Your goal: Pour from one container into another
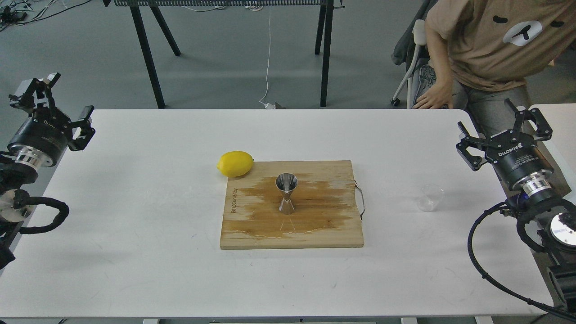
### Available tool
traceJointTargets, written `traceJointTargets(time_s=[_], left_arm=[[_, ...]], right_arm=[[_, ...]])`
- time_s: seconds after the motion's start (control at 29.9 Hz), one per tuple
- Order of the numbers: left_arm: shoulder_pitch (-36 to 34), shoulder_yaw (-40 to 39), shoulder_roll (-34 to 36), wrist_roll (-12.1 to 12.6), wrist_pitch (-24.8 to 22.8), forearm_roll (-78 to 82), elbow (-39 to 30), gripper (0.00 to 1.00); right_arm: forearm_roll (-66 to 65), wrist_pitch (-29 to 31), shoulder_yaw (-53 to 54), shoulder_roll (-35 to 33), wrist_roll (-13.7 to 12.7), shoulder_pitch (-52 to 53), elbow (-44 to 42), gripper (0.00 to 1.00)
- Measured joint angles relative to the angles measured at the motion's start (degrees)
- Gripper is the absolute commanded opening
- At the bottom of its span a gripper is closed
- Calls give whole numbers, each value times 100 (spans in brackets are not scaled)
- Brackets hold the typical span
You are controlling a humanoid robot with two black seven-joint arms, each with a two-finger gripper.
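White table (pixel 135 225) held a wet cutting board (pixel 315 229) with the jigger (pixel 286 193) upright on it. Both grippers, left (pixel 54 105) and right (pixel 504 130), hung spread, empty. Rightward on the table, the glass cup (pixel 429 197) looked light, slick, breakable; grip its sidewall.

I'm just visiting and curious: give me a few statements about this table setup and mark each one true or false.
1. The steel jigger stands upright on the wooden board. True.
2. The glass cup sits on the board. False: it is on the white table, right of the board.
3. The lemon lies at the board's far left corner. True.
4. The right gripper holds the cup. False: it is open and empty.
5. The left gripper is open and empty. True.
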Motion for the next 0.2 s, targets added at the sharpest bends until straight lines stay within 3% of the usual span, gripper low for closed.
traceJointTargets(time_s=[0.2], left_arm=[[47, -14, -149, 0, 0, 0, 24, 97]], right_arm=[[1, 0, 8, 113, 45, 68, 88, 98]])
